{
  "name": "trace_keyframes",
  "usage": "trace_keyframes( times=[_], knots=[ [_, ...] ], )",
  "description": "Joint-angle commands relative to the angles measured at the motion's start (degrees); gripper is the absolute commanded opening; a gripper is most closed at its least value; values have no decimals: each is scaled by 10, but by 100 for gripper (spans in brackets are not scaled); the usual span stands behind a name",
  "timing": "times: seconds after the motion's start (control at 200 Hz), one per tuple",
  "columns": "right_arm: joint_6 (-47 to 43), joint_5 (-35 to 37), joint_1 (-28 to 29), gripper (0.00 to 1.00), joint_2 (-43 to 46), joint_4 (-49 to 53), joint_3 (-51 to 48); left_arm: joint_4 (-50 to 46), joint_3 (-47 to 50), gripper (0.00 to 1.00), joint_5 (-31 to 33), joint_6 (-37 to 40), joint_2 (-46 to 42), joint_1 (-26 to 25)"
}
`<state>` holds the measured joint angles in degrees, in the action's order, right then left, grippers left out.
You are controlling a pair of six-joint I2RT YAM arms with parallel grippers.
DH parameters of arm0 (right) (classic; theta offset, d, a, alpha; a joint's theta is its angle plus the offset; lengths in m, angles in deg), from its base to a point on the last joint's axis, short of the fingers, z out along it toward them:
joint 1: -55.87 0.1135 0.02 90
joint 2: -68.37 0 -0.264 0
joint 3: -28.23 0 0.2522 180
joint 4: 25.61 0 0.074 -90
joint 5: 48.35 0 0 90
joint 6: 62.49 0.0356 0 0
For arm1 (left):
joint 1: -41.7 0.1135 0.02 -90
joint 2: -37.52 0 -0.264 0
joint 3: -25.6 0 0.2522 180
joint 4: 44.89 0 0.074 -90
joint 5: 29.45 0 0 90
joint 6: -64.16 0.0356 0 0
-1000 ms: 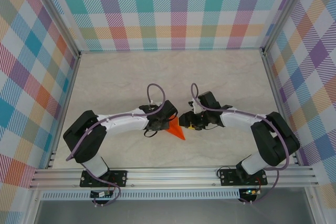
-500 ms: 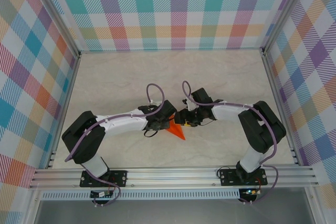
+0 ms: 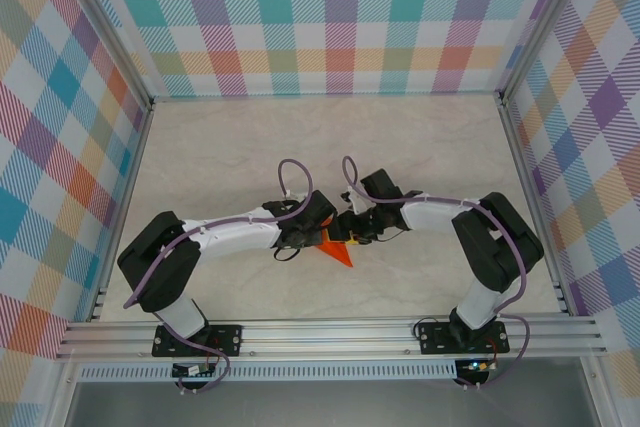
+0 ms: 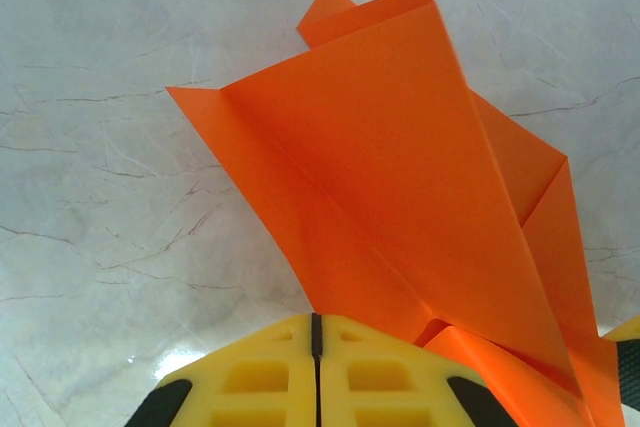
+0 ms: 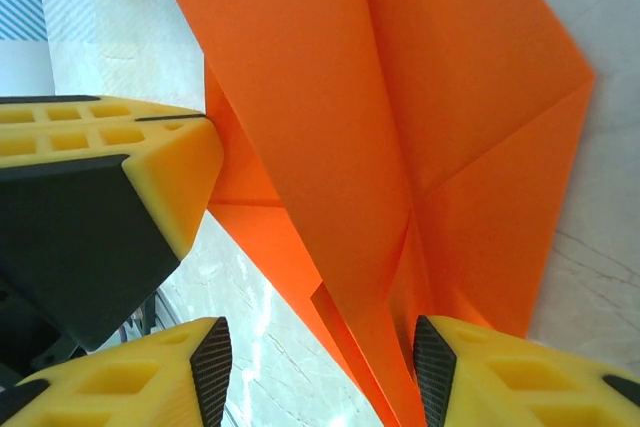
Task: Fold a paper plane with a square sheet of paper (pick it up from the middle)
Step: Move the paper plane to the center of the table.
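Note:
The orange paper plane [image 3: 338, 250] is a creased, pointed dart lying low in the middle of the table, between both grippers. In the left wrist view its folded wings [image 4: 400, 167] rise and fan out from the tips of my left gripper [image 4: 316, 319], whose yellow fingers are pressed together on its near edge. My left gripper [image 3: 318, 237] sits just left of the paper. My right gripper [image 3: 350, 234] is at the paper's right side and stands open. Its dark pads [image 5: 212, 367] straddle the plane's narrow end [image 5: 400, 97], which runs close to the right-hand pad. The left fingers [image 5: 150, 147] touch the paper's left fold.
The marble-patterned table [image 3: 230, 147] stretches beyond the arms to checked walls on three sides. An aluminium rail [image 3: 330, 332] runs along the near edge by the arm bases. Purple cables loop above both wrists.
My right gripper has swung left and closed in on the paper, so its open fingers now straddle the narrow end. The left gripper and paper have barely shifted.

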<state>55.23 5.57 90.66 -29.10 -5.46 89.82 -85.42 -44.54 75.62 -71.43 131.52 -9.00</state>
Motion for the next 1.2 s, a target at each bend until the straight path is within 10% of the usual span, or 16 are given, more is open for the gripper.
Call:
trace_keyframes(
  times=[0.0, 1.195],
  knots=[
    [-22, -4, 8, 53, 14, -9, -11, 3, 10, 7, -4, 4, -13, 7],
    [-92, 201, 93, 25, -26, 77, 48, 15, 25, 14, -21, -2, -42, 10]
  ],
)
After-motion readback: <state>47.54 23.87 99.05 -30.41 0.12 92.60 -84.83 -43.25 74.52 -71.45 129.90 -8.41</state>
